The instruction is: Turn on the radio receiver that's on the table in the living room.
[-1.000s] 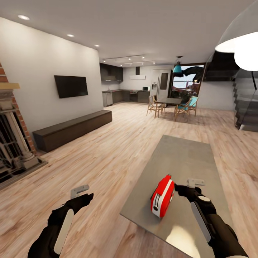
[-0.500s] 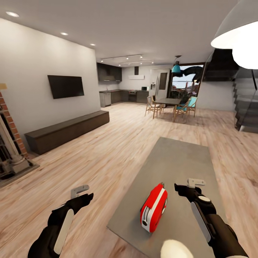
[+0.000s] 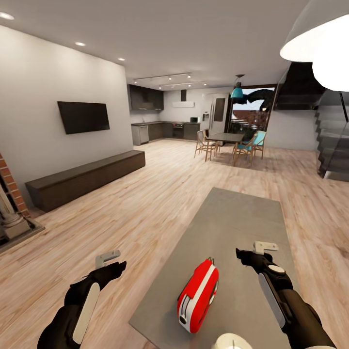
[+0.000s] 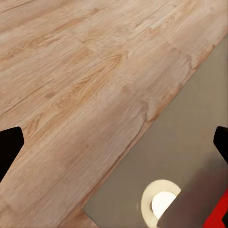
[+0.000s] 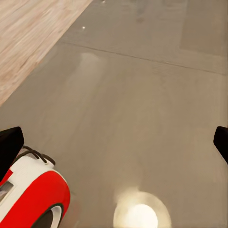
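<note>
The red radio receiver (image 3: 198, 295), glossy with a white band and white end panel, lies near the close end of the grey coffee table (image 3: 237, 223). My right gripper (image 3: 252, 253) hovers open over the table, just right of the radio and apart from it. The right wrist view shows the radio's (image 5: 33, 194) rounded end beside one dark fingertip (image 5: 9, 147). My left gripper (image 3: 112, 261) is open over the wooden floor, left of the table. The left wrist view takes in the table's corner (image 4: 190, 142) and a sliver of the red radio (image 4: 221, 219).
A long dark brown bench cabinet (image 3: 87, 177) runs along the left wall under a TV (image 3: 83, 116). The brick fireplace (image 3: 9, 213) is at the far left. Dining table with chairs (image 3: 228, 143) stands far back, stairs (image 3: 334, 145) at right. A lamp shade (image 3: 315, 43) hangs overhead.
The whole view has shifted: the fireplace slid out to the left, and the radio and table now sit lower and further left in the picture. Both grippers stay open.
</note>
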{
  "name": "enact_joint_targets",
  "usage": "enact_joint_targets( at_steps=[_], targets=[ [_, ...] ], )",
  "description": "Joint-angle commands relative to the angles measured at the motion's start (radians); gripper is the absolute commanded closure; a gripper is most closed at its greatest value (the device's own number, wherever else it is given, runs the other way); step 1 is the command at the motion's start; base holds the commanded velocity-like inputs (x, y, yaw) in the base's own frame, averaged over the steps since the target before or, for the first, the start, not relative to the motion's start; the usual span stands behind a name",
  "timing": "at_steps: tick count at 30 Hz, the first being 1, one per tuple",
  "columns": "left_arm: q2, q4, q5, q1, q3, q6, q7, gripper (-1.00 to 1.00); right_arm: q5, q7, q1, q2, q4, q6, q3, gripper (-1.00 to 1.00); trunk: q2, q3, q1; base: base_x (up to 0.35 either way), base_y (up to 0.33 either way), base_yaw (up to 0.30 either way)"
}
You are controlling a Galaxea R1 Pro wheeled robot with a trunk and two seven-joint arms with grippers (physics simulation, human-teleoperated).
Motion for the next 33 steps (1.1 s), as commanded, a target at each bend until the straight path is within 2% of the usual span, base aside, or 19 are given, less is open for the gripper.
enact_joint_targets(
  at_steps=[1, 33],
  targets=[
    [0.000, 0.000, 0.000, 0.000, 0.000, 0.000, 0.000, -1.00, 0.000, 0.000, 0.000, 0.000, 0.000, 0.000, 0.000, -1.00, 0.000, 0.000, 0.000, 0.025, -0.023, 0.000],
    [0.000, 0.000, -0.001, 0.000, 0.000, 0.000, 0.000, -1.00, -0.002, 0.000, 0.000, 0.000, 0.001, 0.000, 0.006, -1.00, 0.000, 0.000, 0.000, 0.001, -0.001, 0.000]
  ],
)
